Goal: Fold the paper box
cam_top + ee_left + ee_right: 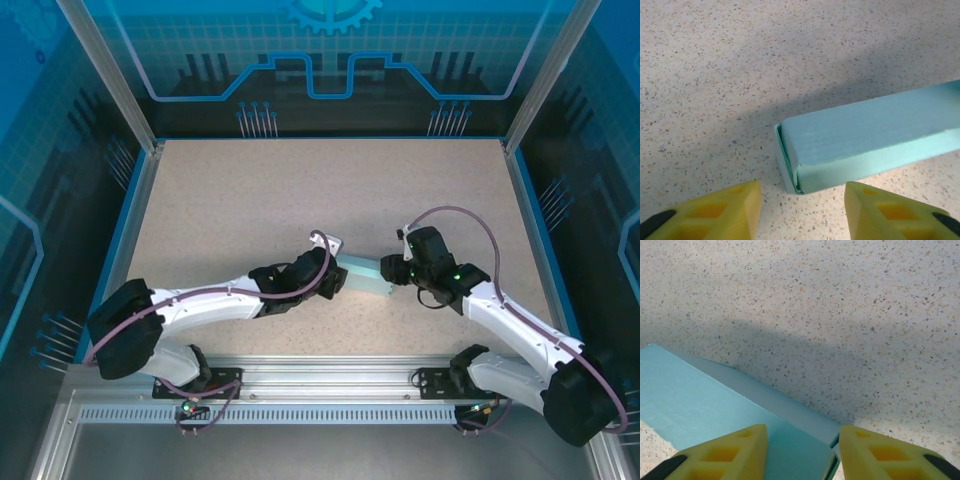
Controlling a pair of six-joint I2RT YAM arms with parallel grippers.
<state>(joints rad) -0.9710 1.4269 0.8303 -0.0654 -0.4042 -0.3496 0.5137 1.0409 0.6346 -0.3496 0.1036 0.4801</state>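
**Fig. 1. One paper box between two hands.** From my remote station I count one paper box (362, 275), two arms and two hands on a single speckled worktop (300, 190).

**(a) Overhead view.** The box, pale blue and closed into a long rectangular form, lies flat near the middle of the worktop, nearer the front edge. The left arm (200, 305) reaches in from the left and the right arm (510, 320) from the right. The left hand (335, 275) sits at the box's left end and the right hand (393, 272) at its right end. One purple cable (455, 212) loops over the right arm, and a second runs along the left arm.

**(b) Left wrist view.** I see two yellow fingers (730, 210), spread wide. The end of the box (865, 135) lies just beyond the left hand (802, 210), in line with the gap between the tips and apart from both. Thin card edges show at that end, tucked in along the corner. The box rests on the worktop (740, 75) and casts one shadow behind it.

**(c) Right wrist view.** Again there are two yellow fingers (880, 452), standing apart. The other end of the box (700, 400) runs in from the left and stops at the right hand (802, 452), its corner falling in the gap. One finger overlaps the box's top face. I cannot tell whether either finger presses on the card.
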